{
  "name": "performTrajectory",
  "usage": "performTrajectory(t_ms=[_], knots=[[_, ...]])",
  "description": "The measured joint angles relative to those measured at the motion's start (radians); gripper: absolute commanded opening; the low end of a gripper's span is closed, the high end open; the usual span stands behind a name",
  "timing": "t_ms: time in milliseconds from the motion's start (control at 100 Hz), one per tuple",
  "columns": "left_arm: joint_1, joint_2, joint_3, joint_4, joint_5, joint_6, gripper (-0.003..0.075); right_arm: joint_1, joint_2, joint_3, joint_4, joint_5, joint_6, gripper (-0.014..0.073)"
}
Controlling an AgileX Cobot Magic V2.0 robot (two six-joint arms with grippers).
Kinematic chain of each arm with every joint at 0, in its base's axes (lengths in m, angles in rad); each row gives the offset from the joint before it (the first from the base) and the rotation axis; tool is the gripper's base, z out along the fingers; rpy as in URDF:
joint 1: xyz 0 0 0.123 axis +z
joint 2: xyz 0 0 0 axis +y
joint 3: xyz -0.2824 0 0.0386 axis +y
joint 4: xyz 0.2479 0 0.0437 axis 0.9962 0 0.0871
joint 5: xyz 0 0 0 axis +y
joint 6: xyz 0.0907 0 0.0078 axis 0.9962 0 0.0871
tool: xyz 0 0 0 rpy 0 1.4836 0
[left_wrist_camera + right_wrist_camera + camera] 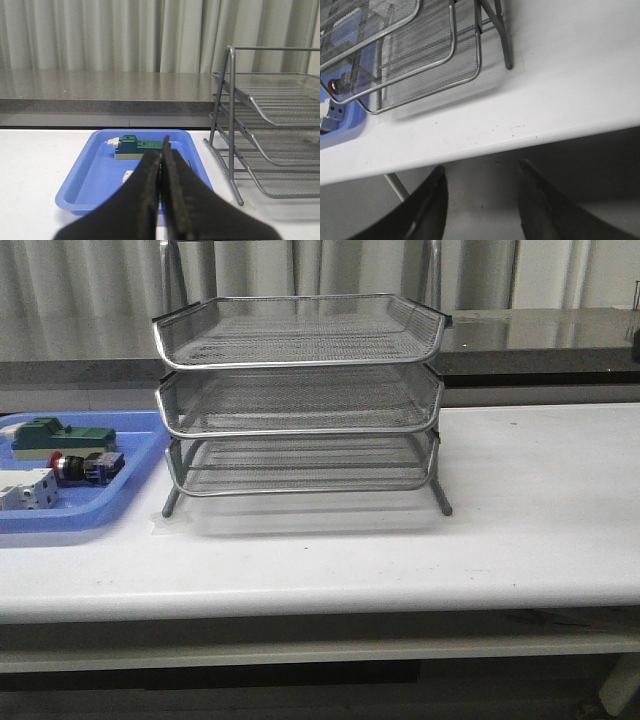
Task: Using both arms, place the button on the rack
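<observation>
The button [85, 467], with red cap, black body and blue rear block, lies in the blue tray [130, 490] at the table's left. The silver three-tier rack [300, 390] stands mid-table; all its tiers look empty. Only a sliver of my right gripper shows in the front view. In the left wrist view my left gripper [161, 150] is shut and empty, in front of the blue tray [80, 175]; the button is hidden behind its fingers, and the rack [270, 125] stands beside the tray. My right gripper [481, 167] is open and empty, in front of the table's front edge. The rack [420, 75] and the button's red cap [334, 86] show beyond it.
A green block [60, 433] and a white boxy part [25, 490] share the blue tray with the button. The green block also shows in the left wrist view [137, 146]. A dark counter [540, 340] and curtains run behind the white table [540, 500].
</observation>
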Motion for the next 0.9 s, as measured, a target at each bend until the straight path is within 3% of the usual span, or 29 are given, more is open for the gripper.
performTrajectory(t_ms=[310, 900], knots=[[0.000, 0.000, 0.000, 0.000, 0.000, 0.000, 0.0004, 0.022, 0.208, -0.062, 0.185, -0.131, -0.132, 0.0350], [0.000, 0.000, 0.000, 0.000, 0.000, 0.000, 0.0004, 0.050, 0.681, -0.417, 0.475, -0.107, -0.396, 0.0350]])
